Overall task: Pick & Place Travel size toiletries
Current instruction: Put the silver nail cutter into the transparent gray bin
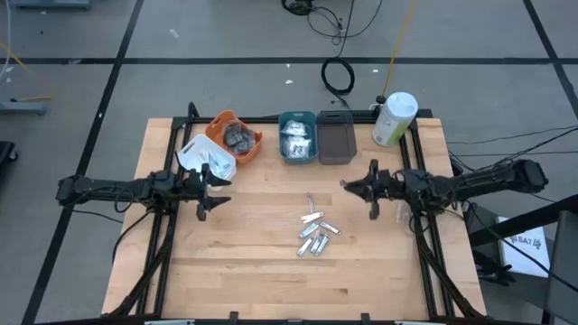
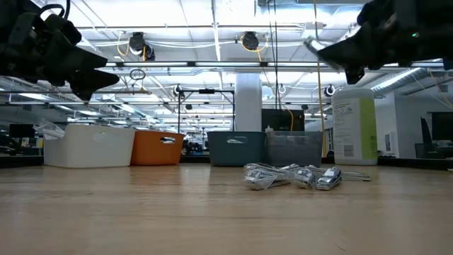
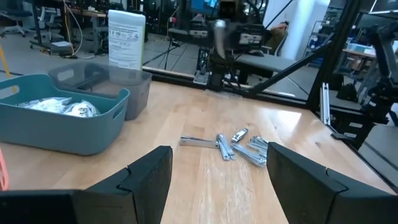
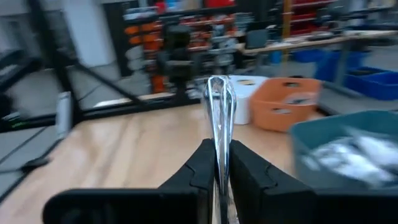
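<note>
The right claw (image 4: 219, 163) pinches a small silver nail clipper upright between its fingers, lifted off the tabletop (image 1: 262, 262). The remaining silver nail clippers lie below and between both claws. The left claw (image 3: 214, 171) hovers spread, holding nothing.

Four bins (image 1: 316, 137) lined along the table's (image 1: 271, 271) far edge, bottle (image 1: 394, 119) at right end, nail clippers heaped nearer, centre-right.

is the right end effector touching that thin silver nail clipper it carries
Touching. The right wrist view shows the right end effector shut on the thin silver nail clipper, both dark fingers pressed against its sides with the nail clipper sticking out past the tips.
</note>
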{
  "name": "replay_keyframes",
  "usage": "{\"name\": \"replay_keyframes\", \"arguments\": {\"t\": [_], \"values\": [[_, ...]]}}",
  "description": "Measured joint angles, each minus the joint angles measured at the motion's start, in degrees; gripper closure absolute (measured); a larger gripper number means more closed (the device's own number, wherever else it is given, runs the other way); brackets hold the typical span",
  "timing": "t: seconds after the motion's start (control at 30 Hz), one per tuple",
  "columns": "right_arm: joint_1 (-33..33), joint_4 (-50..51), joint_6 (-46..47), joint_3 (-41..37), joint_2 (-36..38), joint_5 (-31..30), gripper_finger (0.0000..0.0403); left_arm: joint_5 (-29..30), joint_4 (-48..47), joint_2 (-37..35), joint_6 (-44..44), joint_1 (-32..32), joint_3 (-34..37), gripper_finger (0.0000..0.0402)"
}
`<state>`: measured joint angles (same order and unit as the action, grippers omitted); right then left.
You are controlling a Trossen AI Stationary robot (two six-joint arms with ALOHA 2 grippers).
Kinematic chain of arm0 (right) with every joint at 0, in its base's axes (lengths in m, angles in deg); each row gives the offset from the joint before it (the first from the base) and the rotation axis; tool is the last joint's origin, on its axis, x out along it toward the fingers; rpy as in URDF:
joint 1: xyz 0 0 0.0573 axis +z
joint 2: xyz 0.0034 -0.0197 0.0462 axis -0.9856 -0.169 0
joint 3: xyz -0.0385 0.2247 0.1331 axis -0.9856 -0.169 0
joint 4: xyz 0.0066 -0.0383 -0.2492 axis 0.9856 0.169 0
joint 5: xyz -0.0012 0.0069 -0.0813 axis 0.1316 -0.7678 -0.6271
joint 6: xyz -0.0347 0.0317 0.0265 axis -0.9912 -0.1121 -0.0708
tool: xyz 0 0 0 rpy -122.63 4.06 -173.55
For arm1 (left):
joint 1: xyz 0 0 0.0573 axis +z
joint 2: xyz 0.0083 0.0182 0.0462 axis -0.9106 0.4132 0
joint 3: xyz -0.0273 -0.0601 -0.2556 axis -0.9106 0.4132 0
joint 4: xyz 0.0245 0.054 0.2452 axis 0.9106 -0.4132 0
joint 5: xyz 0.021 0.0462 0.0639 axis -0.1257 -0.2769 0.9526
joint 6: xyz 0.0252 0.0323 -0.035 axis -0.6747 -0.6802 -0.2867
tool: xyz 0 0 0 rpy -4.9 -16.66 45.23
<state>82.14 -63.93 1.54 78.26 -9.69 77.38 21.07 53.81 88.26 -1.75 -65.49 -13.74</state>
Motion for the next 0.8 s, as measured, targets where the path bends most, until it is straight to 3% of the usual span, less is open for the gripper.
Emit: {"name": "replay_keyframes", "arguments": {"t": [0.23, 0.53, 0.8], "values": [[-13.39, -4.08, -0.01, 2.48, -5.99, 0.48, 0.0381, -0.01, -0.13, 0.0, 0.12, -0.02, 0.0, 0.0146], [-30.2, -3.02, 0.24, 10.89, -19.14, 11.72, 0.0381, 0.0, -0.1, 0.0, 0.04, -0.02, 0.0, 0.0147], [-38.74, -2.71, 0.44, 13.44, -31.11, 13.6, 0.0381, -0.02, -0.11, 0.0, 0.01, 0.0, 0.0, 0.0146]]}}
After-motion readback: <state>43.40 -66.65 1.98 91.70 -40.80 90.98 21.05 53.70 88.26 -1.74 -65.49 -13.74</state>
